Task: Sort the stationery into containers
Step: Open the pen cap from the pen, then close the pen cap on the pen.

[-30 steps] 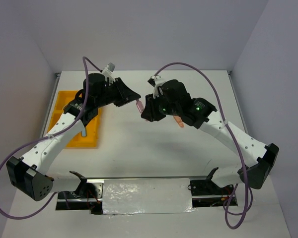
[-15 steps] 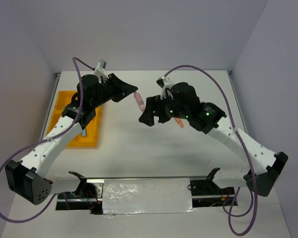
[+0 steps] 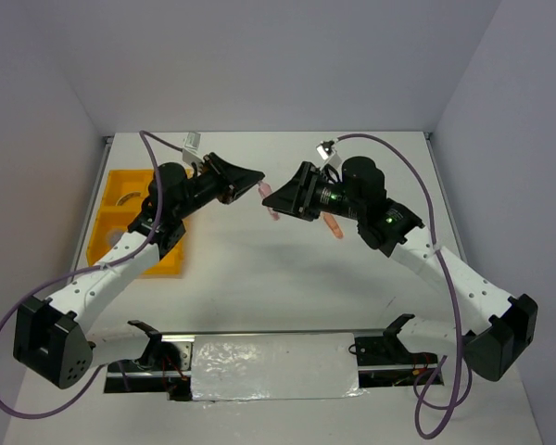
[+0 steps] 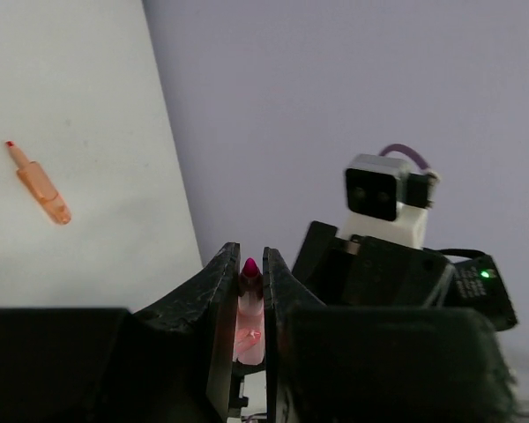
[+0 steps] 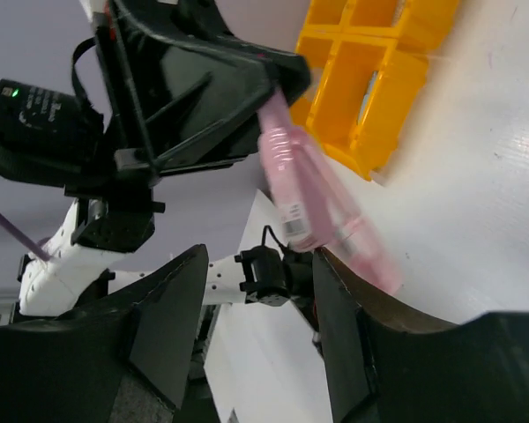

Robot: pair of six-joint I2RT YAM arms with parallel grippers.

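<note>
Likely a handover: left gripper (image 3: 259,188) pinches the pink piece (image 5: 309,189), right gripper (image 5: 257,256) gapes around its end; next, carry it to the tray (image 3: 108,222) behind the left gripper.

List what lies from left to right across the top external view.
From the left: flat yellow-orange plastic tray → left gripper → slim pink translucent piece it holds → slim orange translucent piece.

White table (image 3: 259,278), yellow-orange tray (image 3: 117,225) along its left edge, orange piece (image 3: 332,225) lying near the middle.
</note>
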